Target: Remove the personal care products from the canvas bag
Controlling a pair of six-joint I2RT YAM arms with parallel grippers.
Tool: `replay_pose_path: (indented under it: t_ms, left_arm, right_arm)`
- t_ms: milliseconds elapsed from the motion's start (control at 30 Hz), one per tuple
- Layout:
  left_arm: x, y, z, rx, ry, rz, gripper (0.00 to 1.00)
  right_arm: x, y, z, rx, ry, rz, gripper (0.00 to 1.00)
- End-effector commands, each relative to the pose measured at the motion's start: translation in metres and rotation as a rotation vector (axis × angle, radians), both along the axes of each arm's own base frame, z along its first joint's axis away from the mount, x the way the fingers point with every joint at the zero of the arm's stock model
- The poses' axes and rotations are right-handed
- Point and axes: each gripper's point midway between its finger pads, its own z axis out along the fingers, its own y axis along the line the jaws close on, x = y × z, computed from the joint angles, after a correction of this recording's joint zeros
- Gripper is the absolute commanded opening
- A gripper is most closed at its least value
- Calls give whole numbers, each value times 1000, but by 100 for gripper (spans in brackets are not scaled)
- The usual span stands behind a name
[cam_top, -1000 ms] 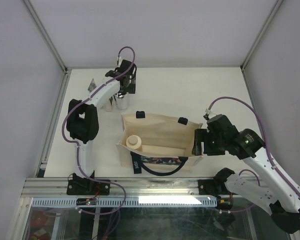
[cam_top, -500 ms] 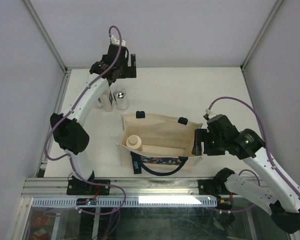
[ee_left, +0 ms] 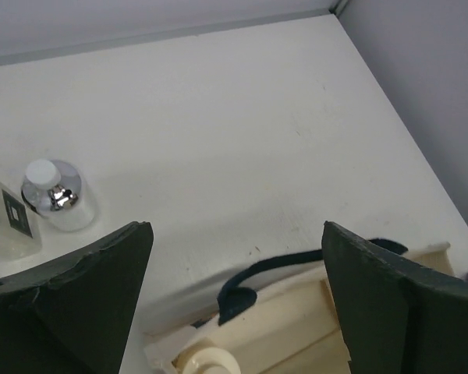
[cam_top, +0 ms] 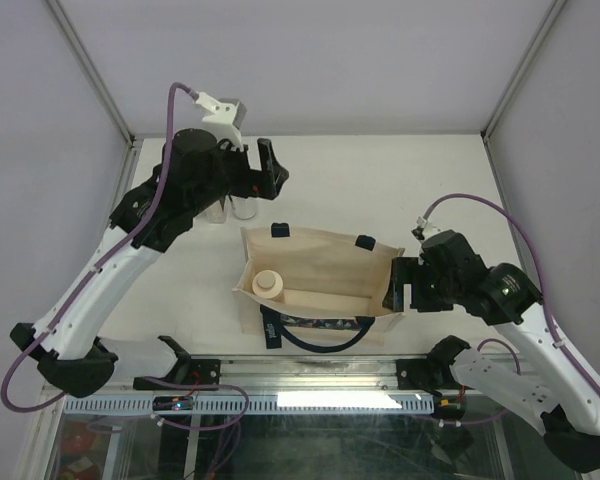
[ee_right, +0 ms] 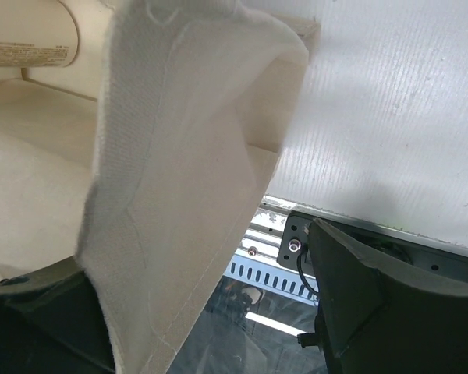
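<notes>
Inside the canvas bag [cam_top: 325, 252], near the middle of the surface [cam_top: 390, 180], the beige bottle [cam_top: 325, 298] stands upright. It looks like the only product left to take out. Its long axis is upright, with the cap [cam_top: 268, 283] on top and the body below it, at the bag's left end.

The left fingers [ee_left: 78, 300] are spread wide and hold nothing. They hang above the surface just beyond the bag's far left corner. In the left wrist view the navy handle [ee_left: 246, 284] and the top of the cap sit at the bottom edge between them, so the bottle lies nearer the arm bases than the fingers and below them.

The silvery bottle [ee_left: 53, 195] and the clear bottle [ee_left: 4, 222] stand on the surface outside the bag, to the left of those fingers.

The right fingers [ee_right: 374, 304] are at the bag's right end wall. They stand apart with the canvas between them, and a gap shows beside 1 finger, so they straddle the wall and do not pinch it.

The left arm is free and closer to the bag's left end, so it seems the one to reach in. Fingers closing across the bottle's width would suit its upright stance.
</notes>
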Motion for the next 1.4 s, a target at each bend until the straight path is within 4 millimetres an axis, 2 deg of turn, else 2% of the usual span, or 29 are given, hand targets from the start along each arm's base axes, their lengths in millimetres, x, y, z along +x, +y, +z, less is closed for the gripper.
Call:
replay_pose_path:
  t_ms: [0, 200, 333, 433, 567, 633, 733, 800, 1100, 1200, 1367]
  left_arm:
    - [-39, -5, 3, -121, 25, -63, 92]
    - [-91, -21, -38, -182, 170, -177, 84]
    - [-121, -29, -47, -196, 204, -250, 82]
    - [-138, -36, -49, -209, 228, -307, 81]
    - [-164, -48, -65, -200, 293, -377, 78]
    - [-177, -49, -82, -185, 342, -381, 78]
    - [-199, -45, -128, -131, 465, -384, 77]
    - [-212, -42, -145, -111, 509, -387, 76]
    - [-227, -15, -174, -79, 597, -308, 74]
    - [-226, 2, -184, -85, 626, -217, 72]
    - [-213, 15, -199, -9, 646, -75, 72]
  right_arm:
    - [5, 9, 25, 95, -78, -8, 84]
    - [-1, 14, 33, 147, -74, 9, 91]
    - [-12, 17, 36, 195, -60, 26, 93]
    - [-31, 24, 33, 263, -1, 68, 94]
    - [-52, 24, 24, 312, 58, 94, 94]
    - [-59, 25, 20, 327, 82, 111, 94]
    - [-71, 30, 8, 338, 164, 142, 94]
    - [-74, 29, 0, 321, 203, 134, 94]
    - [-69, 32, -10, 306, 234, 110, 91]
    - [-67, 31, -15, 289, 235, 108, 90]
    - [-63, 32, -17, 268, 234, 110, 89]
